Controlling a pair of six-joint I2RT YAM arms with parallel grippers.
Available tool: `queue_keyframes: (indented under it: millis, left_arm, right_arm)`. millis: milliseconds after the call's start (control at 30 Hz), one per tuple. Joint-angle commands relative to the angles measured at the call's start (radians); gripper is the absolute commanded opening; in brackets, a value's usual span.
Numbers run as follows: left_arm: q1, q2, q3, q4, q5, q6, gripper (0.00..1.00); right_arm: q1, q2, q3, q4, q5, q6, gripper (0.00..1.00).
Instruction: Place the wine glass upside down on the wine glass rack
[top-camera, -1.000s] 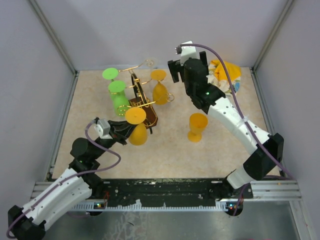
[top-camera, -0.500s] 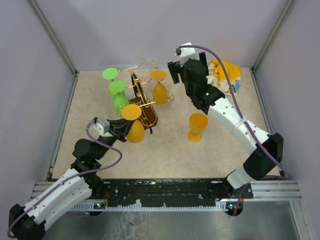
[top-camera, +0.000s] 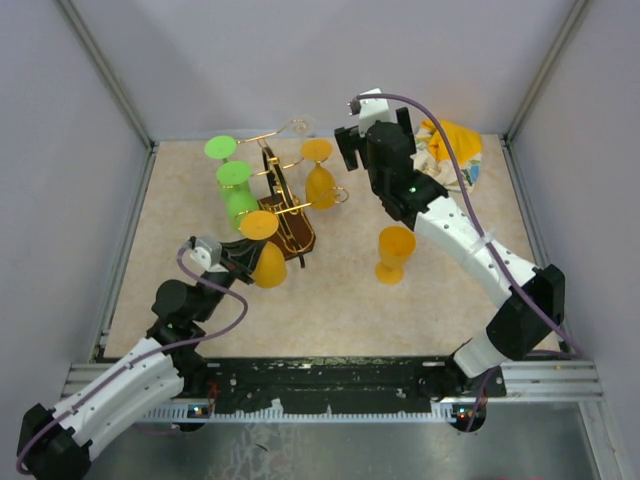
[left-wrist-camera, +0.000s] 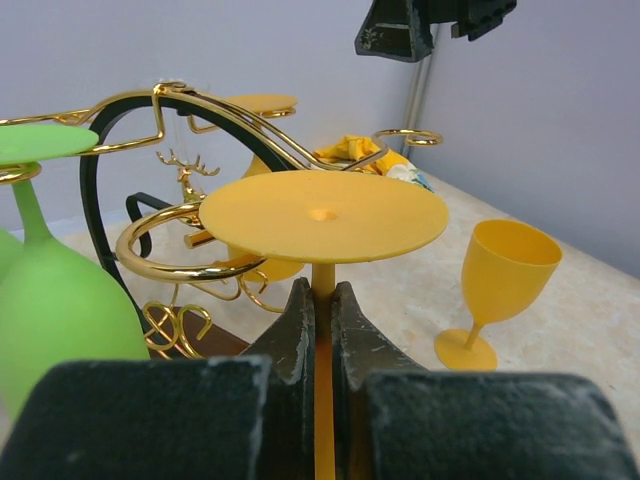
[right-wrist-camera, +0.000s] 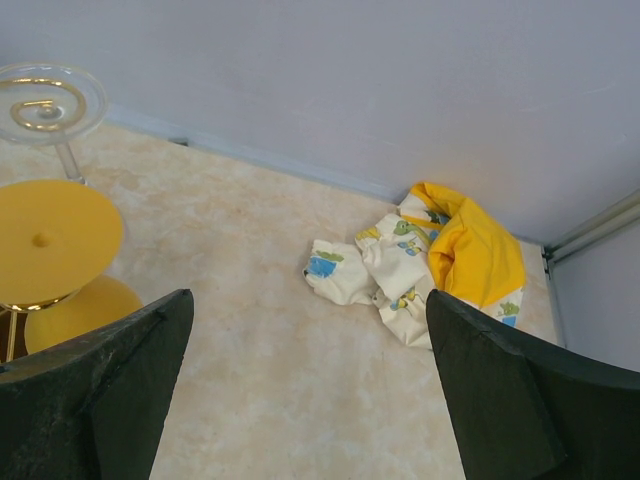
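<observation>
Grey walls (top-camera: 300, 60) box in a beige table (top-camera: 350, 300). The rack (top-camera: 287, 210) stands at eleven o'clock from the table's middle. My right gripper (top-camera: 375, 135) hovers at the rack's two o'clock, jaws wide apart and empty. My left gripper (top-camera: 237, 260) sits at the rack's seven o'clock, clamped tight on the stem (left-wrist-camera: 322, 282) of the glass (top-camera: 268, 262), which is inverted, foot up. In the left wrist view the foot (left-wrist-camera: 322, 215) rides level, just above a gold loop (left-wrist-camera: 150, 262) at its eight o'clock that looks free. I judge the job now is feeding the stem into that loop's mouth. I want the foot above the wire, level, clear of the green glass (left-wrist-camera: 50, 310) at nine o'clock. I should release only once the foot bears on the wire.
</observation>
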Motion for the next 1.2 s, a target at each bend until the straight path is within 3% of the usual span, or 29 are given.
queue_keyframes:
  millis: [0, 200, 400, 733, 900, 1167]
  left_arm:
    - [-0.007, 0.026, -0.014, 0.128, -0.056, -0.007, 0.00]
    - [-0.007, 0.100, -0.006, 0.211, -0.098, 0.000, 0.00]
    - [-0.007, 0.119, -0.038, 0.258, -0.232, -0.003, 0.00]
    - [-0.007, -0.054, -0.107, 0.233, -0.381, 0.029, 0.00]
    - [-0.007, -0.095, -0.093, 0.177, -0.260, 0.086, 0.00]
    - [-0.007, 0.063, -0.061, 0.196, -0.073, 0.080, 0.00]
  right_arm:
    - [-0.010, -0.009, 0.008, 0.046, -0.012, -0.020, 0.99]
    - [-0.011, -0.012, 0.007, 0.046, -0.011, -0.023, 0.99]
    - [-0.013, -0.017, 0.001, 0.048, -0.013, -0.023, 0.99]
    - [-0.016, -0.013, 0.000, 0.047, -0.015, -0.023, 0.99]
    - [-0.016, -0.010, -0.003, 0.045, -0.015, -0.023, 0.99]
    - [-0.016, -0.008, -0.002, 0.040, -0.015, -0.019, 0.99]
